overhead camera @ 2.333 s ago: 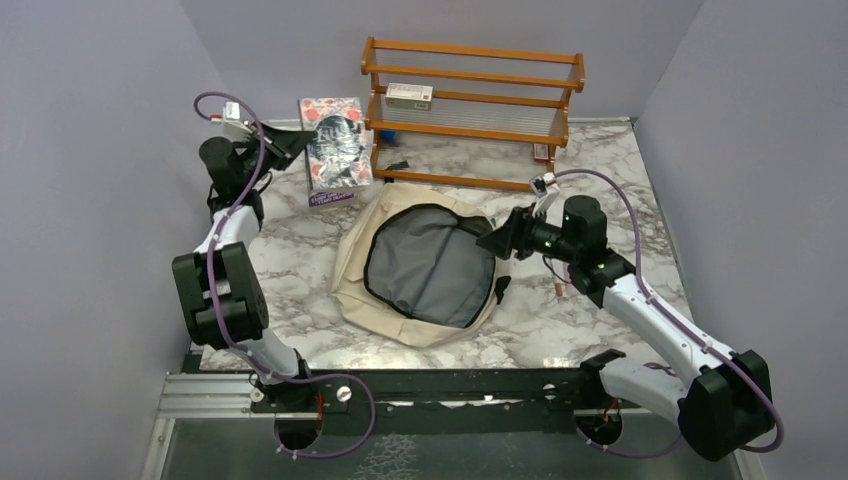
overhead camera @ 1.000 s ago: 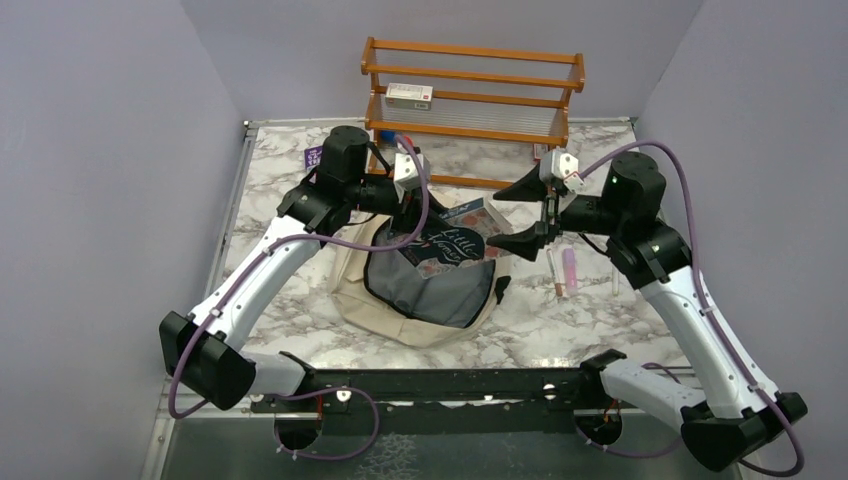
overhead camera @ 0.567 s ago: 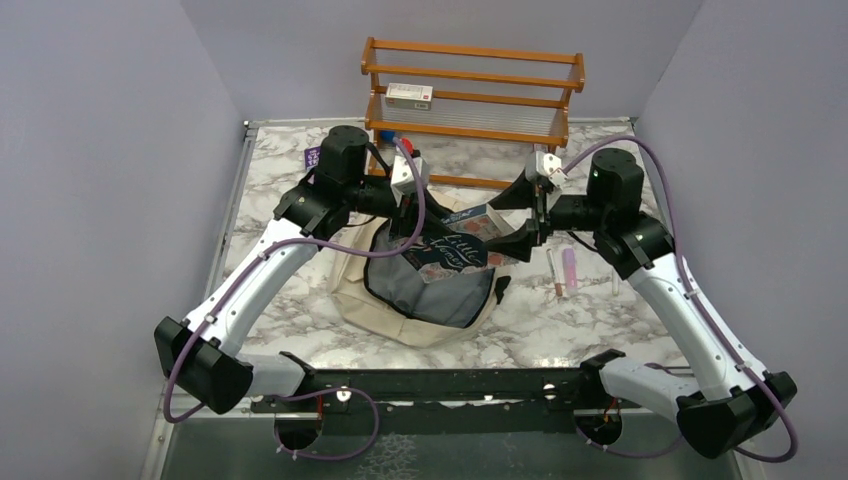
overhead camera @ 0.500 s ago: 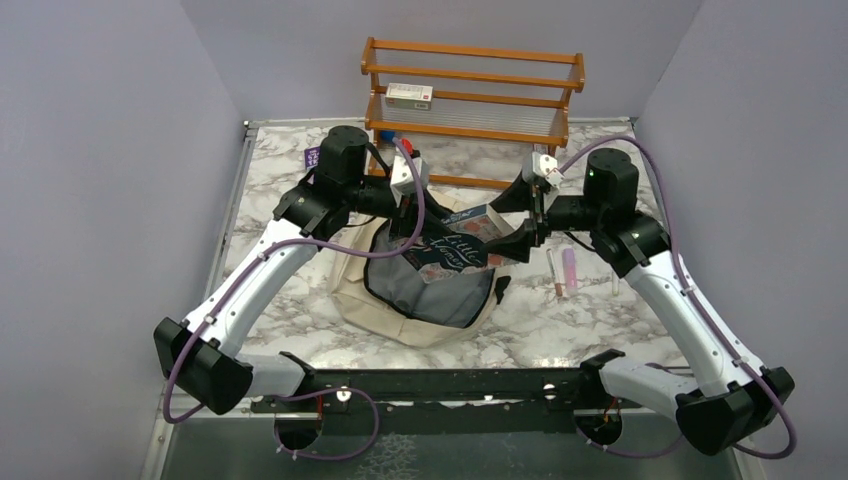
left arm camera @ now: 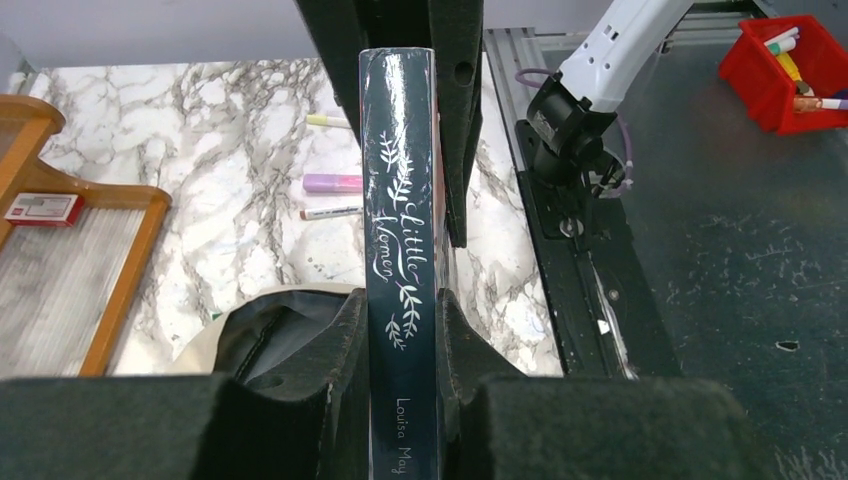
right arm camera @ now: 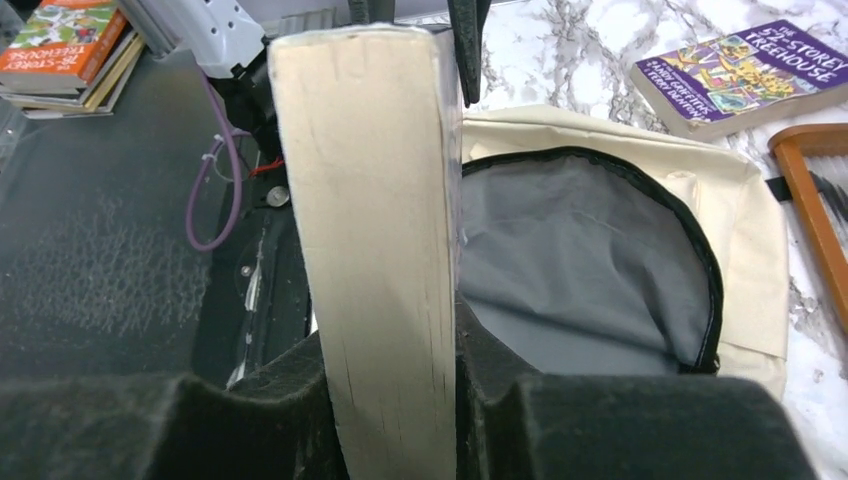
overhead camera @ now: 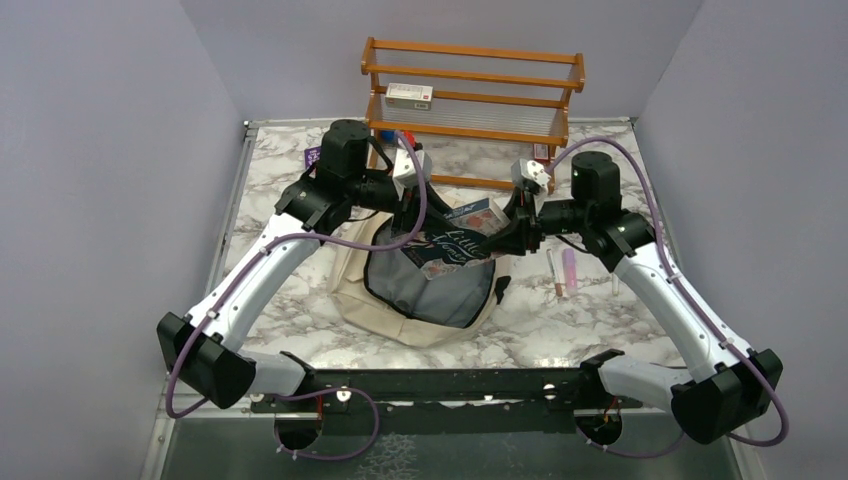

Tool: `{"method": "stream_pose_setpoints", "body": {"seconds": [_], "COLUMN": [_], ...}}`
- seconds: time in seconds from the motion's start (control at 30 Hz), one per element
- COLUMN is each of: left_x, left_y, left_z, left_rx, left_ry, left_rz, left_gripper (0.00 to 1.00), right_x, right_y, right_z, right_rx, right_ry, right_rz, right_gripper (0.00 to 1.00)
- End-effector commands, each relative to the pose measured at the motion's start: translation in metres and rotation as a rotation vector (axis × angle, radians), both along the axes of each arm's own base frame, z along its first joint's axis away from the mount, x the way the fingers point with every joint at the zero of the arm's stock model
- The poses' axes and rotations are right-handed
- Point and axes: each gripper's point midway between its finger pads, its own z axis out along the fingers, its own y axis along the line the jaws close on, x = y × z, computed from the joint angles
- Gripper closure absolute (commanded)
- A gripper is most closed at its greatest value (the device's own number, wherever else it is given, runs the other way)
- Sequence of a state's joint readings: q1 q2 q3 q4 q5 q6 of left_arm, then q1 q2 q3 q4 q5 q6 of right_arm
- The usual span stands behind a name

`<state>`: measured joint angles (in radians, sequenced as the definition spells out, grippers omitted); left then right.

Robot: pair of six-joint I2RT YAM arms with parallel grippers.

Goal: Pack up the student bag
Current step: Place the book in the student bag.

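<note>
Backpack status: large cream-beige canvas backpack (overhead camera: 350,275) with black zip trim lies flat mid-table on the white-grey marble tabletop (overhead camera: 600,320). It sits between the two arms, just in front of the orange-brown wooden slatted rack (overhead camera: 475,100). Main mouth is open, dark grey lining facing up.

Dark navy paperback book (overhead camera: 452,240) with white "Little Women" script hangs tilted over the far half of that opening. Cannot tell whether its low corner touches the lining.

Left gripper (overhead camera: 408,215) is clenched on the spine end; left wrist view shows both pads pressed to the covers either side of the spine. Right gripper (overhead camera: 503,235) is clamped on the opposite end, pads flat against the covers beside the cream page edge (clear in right wrist view). So both arms grip the one book.

Elsewhere:
- Purple paperback (right arm camera: 745,75) lies on the marble beyond the backpack's left side.
- Pink marker (overhead camera: 569,265) lies on the marble right of the backpack.
- Small white-and-red box (overhead camera: 409,94) sits on a rack shelf.
</note>
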<state>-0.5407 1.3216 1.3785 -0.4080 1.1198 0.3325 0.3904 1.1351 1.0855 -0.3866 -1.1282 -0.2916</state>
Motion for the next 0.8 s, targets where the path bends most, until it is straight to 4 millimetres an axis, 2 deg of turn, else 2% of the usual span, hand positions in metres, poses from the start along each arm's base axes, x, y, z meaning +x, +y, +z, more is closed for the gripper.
{"method": "stream_pose_setpoints", "body": {"seconds": [0.0,0.07,0.17,0.2,0.3,0.37,0.47,0.57,0.67,0.77], "left_x": [0.000,0.004,0.015,0.021,0.048,0.073,0.108,0.126,0.130,0.133], "left_y": [-0.006,-0.007,-0.007,-0.007,-0.001,0.008,0.023,0.026,0.022,0.022], "left_z": [0.020,0.019,0.018,0.017,0.010,-0.001,-0.012,-0.022,-0.034,-0.054], "left_rx": [-0.044,-0.038,-0.024,-0.016,0.018,0.055,0.097,0.104,0.060,0.048], "left_ry": [-0.052,-0.049,-0.044,-0.045,-0.070,-0.091,-0.087,-0.016,0.068,0.154], "left_rz": [-0.031,-0.013,0.048,0.084,0.251,0.401,0.616,0.721,0.757,0.835], "left_gripper": [0.94,0.88,0.59,0.53,0.43,0.30,0.23,0.17,0.13,0.12], "right_x": [-0.007,-0.005,0.001,0.005,0.033,0.051,0.065,0.070,0.073,0.077], "right_y": [0.000,-0.001,-0.002,-0.004,-0.017,-0.033,-0.063,-0.090,-0.112,-0.133], "right_z": [-0.001,0.000,0.001,0.003,0.008,0.015,0.020,0.006,-0.011,-0.018], "right_rx": [0.013,0.016,0.019,0.020,0.030,0.076,0.236,0.350,0.387,0.423], "right_ry": [0.020,0.011,0.018,0.012,0.034,0.062,0.171,0.313,0.397,0.451], "right_rz": [0.028,0.012,-0.053,-0.094,-0.355,-0.560,-0.850,-1.066,-1.220,-1.361], "right_gripper": [0.86,0.99,0.99,1.00,0.99,0.99,0.99,0.99,0.99,0.99]}}
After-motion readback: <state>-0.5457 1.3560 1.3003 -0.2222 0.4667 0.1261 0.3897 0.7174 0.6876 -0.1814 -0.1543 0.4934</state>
